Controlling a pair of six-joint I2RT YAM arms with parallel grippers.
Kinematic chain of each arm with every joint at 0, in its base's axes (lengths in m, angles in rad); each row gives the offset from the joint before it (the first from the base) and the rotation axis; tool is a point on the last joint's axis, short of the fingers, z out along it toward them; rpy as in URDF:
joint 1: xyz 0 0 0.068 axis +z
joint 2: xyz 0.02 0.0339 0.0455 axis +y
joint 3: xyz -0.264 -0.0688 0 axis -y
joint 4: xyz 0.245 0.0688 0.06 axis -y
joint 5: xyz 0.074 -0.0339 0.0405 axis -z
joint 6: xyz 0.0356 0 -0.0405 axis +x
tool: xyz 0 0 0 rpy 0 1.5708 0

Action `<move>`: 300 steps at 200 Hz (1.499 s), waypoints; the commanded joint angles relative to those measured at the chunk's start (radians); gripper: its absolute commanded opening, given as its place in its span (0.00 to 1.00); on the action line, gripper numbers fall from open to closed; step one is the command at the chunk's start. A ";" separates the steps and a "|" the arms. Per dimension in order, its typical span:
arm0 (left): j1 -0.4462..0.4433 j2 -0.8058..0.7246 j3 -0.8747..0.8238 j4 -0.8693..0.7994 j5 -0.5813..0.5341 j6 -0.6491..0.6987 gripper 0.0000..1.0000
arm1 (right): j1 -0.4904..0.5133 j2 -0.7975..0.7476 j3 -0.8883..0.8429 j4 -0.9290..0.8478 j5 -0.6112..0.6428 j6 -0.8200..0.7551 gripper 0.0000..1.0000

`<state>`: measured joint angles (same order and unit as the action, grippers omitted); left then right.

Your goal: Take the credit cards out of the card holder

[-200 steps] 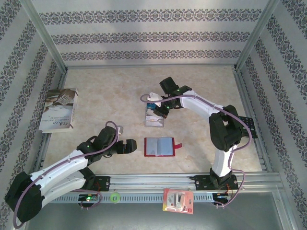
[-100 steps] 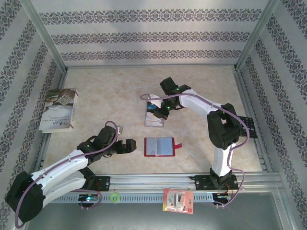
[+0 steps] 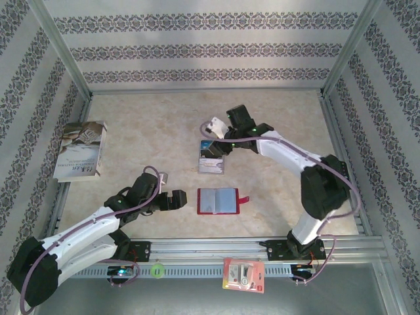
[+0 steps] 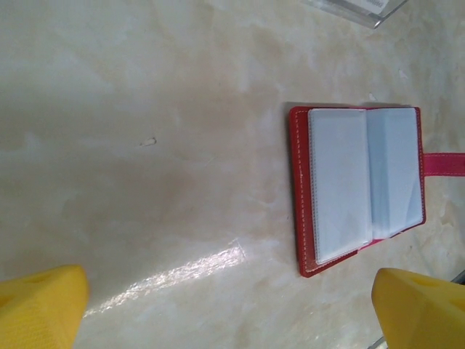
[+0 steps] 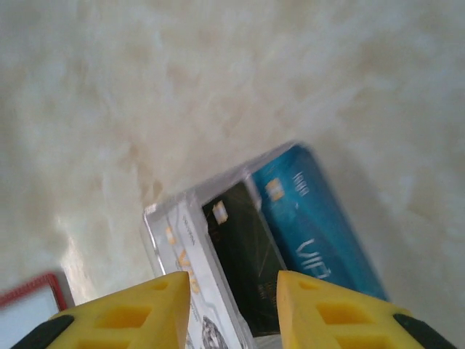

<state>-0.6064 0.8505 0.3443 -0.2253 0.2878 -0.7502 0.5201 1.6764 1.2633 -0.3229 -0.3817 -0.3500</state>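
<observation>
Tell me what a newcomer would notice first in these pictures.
The red card holder lies open near the table's front middle, its pale pockets facing up. Just beyond it the credit cards, one teal and one dark, sit at a clear stand, with the right arm's yellow jaws parted right above them. A book lies at the far left.

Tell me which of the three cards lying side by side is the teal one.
The teal card, marked VIP, rightmost in the right wrist view; the dark card sits in the middle, the white card on the left.
</observation>
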 commanded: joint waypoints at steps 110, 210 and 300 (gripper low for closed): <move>0.018 -0.153 -0.100 0.111 -0.098 -0.038 1.00 | 0.400 -0.214 -0.396 0.014 0.432 0.798 0.41; 0.020 -0.258 -0.120 -0.009 -0.145 -0.047 0.99 | 0.613 0.021 -0.294 -0.035 0.525 0.820 0.41; 0.022 -0.258 -0.120 -0.001 -0.131 -0.036 0.99 | 0.627 0.083 -0.301 -0.044 0.528 0.830 0.22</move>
<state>-0.5999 0.6003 0.2279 -0.1989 0.1528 -0.7937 1.1370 1.7401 0.9779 -0.3550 0.1421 0.4725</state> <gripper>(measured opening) 0.988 0.274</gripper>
